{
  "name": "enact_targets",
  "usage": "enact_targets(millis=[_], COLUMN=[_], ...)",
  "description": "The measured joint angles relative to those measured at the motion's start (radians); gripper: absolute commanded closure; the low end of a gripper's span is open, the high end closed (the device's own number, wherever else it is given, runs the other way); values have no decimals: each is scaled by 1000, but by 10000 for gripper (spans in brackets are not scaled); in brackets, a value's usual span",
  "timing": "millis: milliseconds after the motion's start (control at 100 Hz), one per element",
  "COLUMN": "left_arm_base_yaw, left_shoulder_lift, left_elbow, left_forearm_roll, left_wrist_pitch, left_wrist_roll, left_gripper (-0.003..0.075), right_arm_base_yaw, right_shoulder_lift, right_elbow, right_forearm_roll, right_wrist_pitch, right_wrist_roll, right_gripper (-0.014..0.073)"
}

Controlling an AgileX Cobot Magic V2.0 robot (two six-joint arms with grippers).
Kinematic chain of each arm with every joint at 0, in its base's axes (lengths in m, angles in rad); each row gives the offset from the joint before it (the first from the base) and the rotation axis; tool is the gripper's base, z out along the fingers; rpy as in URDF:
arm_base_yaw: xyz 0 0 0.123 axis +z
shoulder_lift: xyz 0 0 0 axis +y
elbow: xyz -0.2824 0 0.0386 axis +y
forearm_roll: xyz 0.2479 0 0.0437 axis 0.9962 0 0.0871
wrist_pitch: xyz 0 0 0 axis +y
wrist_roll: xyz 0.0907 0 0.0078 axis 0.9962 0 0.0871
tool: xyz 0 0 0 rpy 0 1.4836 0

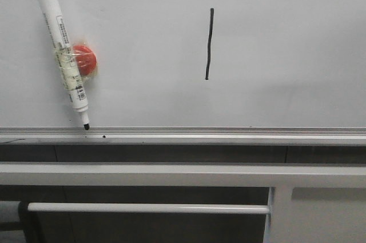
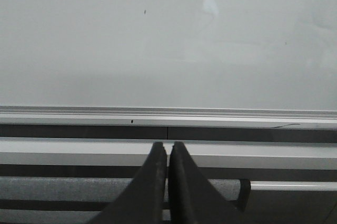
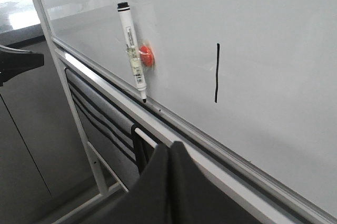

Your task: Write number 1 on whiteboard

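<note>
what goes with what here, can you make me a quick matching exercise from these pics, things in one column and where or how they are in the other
Things:
1. number 1
2. marker pen
3. red magnet
4. left gripper

Places or states:
A. fingers closed together, holding nothing
B. taped to the pen, stuck on the whiteboard
C. tilted, uncapped tip down at the tray rail
D. thin black stroke right of the pen

Pairs: 1-D, 2-C, 3-B, 4-A
</note>
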Motion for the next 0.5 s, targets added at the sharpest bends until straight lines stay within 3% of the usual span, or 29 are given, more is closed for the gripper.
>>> enact_targets(millis=[500], left_arm_base_yaw=[0], left_shoulder_lift=[0], left_elbow=[0], left_forearm_roll=[-1], left_wrist_pitch=[0], left_wrist_roll=[4], left_gripper=[741], right_arm_base_yaw=[0], right_shoulder_lift=[0], right_elbow=[0], right_forearm_roll=[18], right_wrist_pitch=[2], right_wrist_roll=[0], right_gripper=[657])
